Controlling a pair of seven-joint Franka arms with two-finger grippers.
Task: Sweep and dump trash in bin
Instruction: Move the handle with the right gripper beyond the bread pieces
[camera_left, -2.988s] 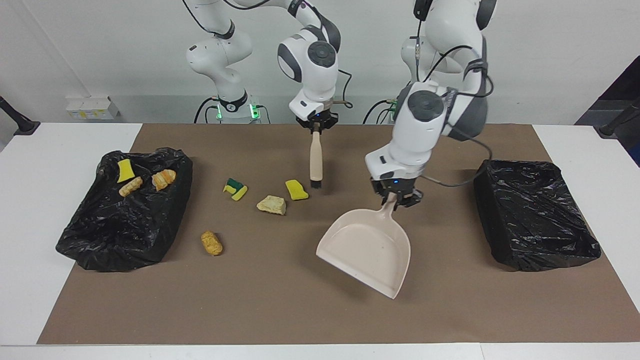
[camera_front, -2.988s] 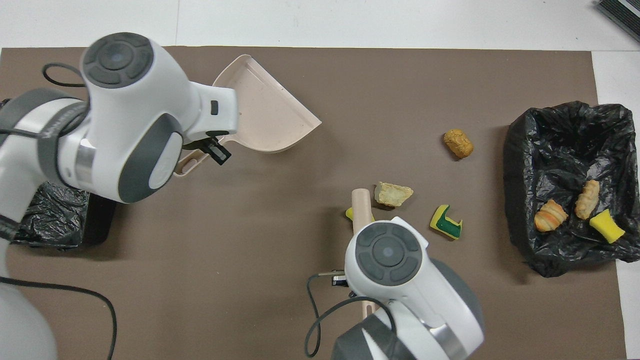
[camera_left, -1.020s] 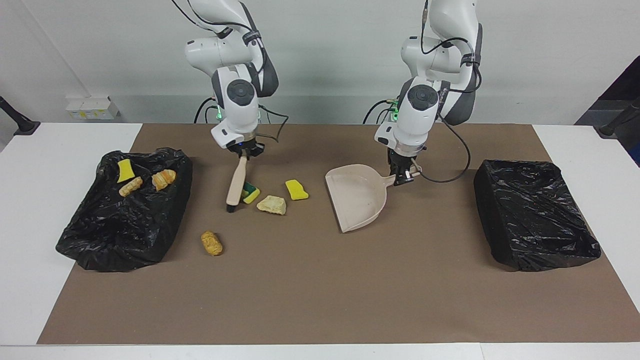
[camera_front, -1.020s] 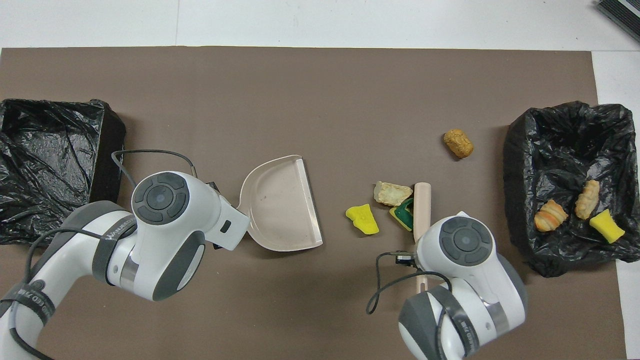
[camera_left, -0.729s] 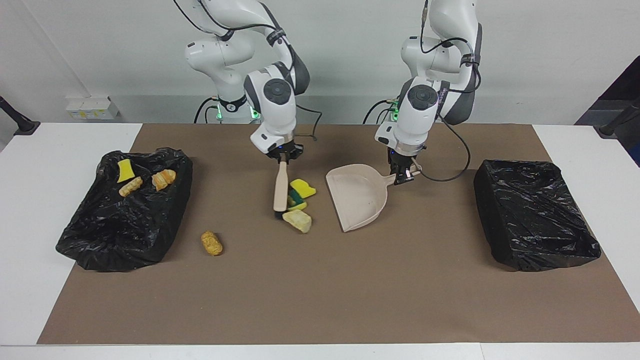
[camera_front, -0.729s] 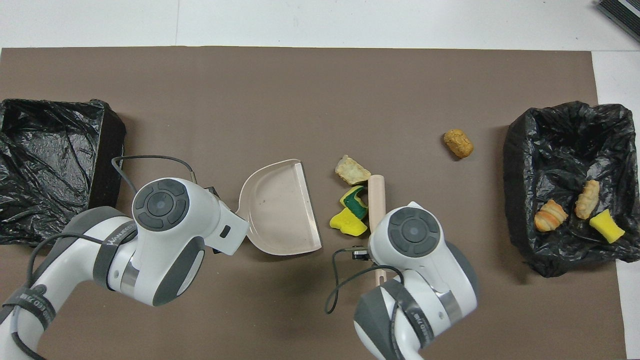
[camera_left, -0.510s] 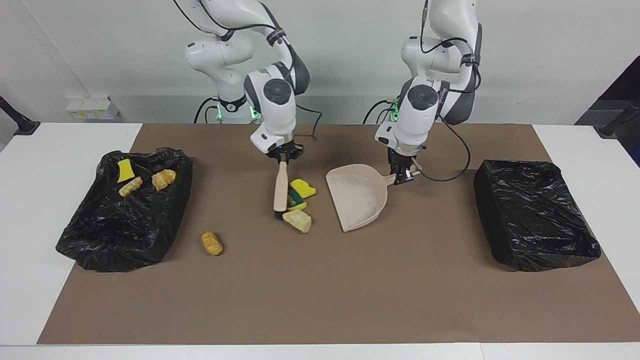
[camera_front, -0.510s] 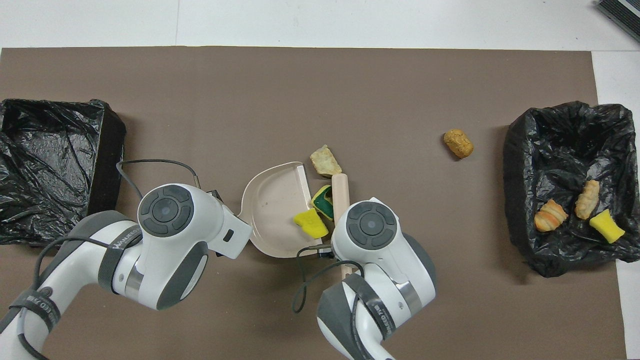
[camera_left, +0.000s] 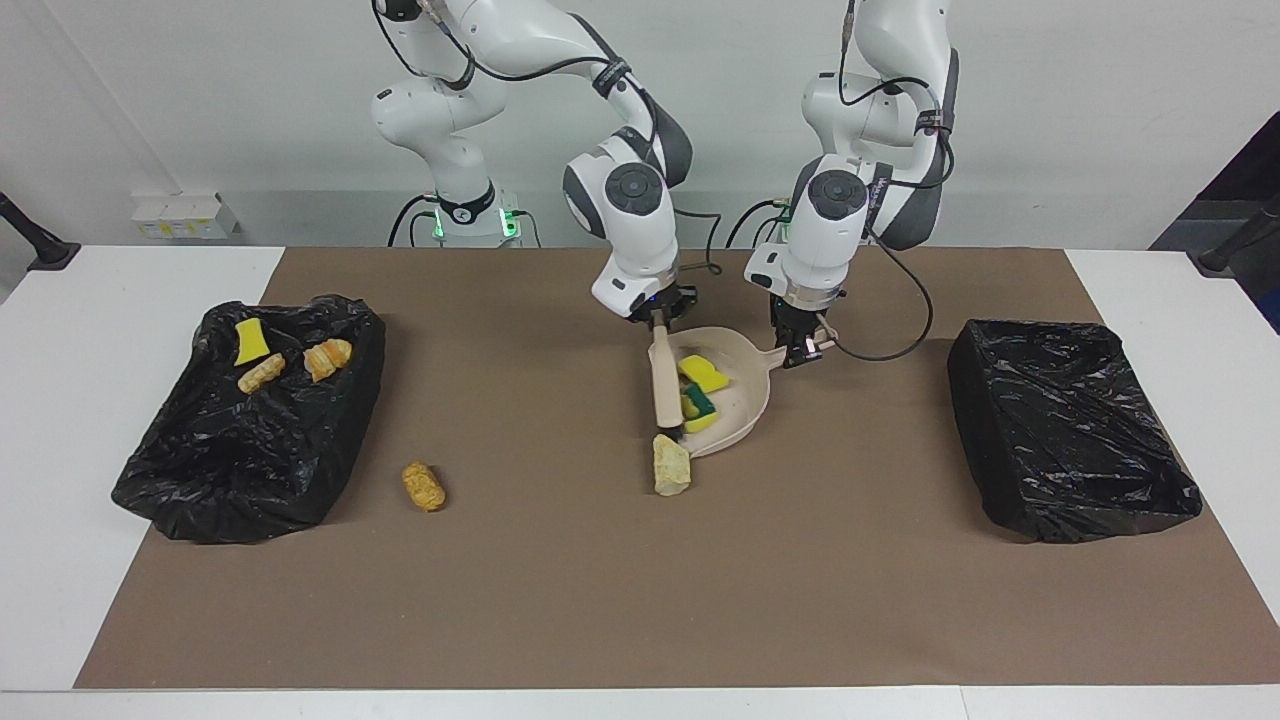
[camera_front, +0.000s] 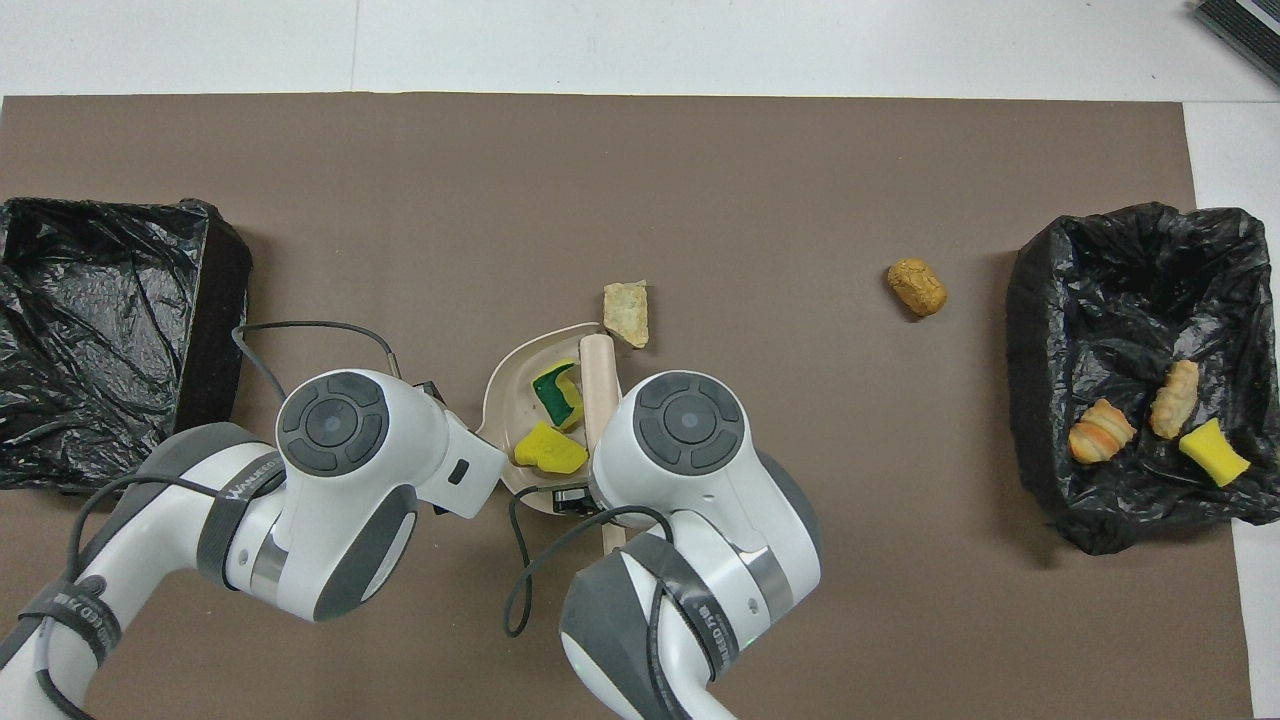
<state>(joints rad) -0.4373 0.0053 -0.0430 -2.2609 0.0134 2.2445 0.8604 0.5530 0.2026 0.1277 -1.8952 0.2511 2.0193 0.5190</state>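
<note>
two trash scraps, a yellow sponge bit (camera_left: 704, 373) and a green-and-yellow sponge (camera_left: 698, 408), are lying in the dustpan (camera_left: 745, 390). a pale bread chunk (camera_left: 671, 466) is left just off the pan's lip, a golden-brown chunk (camera_left: 423, 485) lies near the filled bin (camera_left: 250, 470), where three scraps are seen. the brush (camera_left: 663, 386) is pinched by the right tool (camera_left: 656, 314) across the pan mouth, likely to pen the scraps in. the pan handle is clamped by the left tool (camera_left: 801, 345), pan flat on the counter (camera_left: 560, 600). the empty bin (camera_left: 1070, 430) sits at the left arm's end.
</note>
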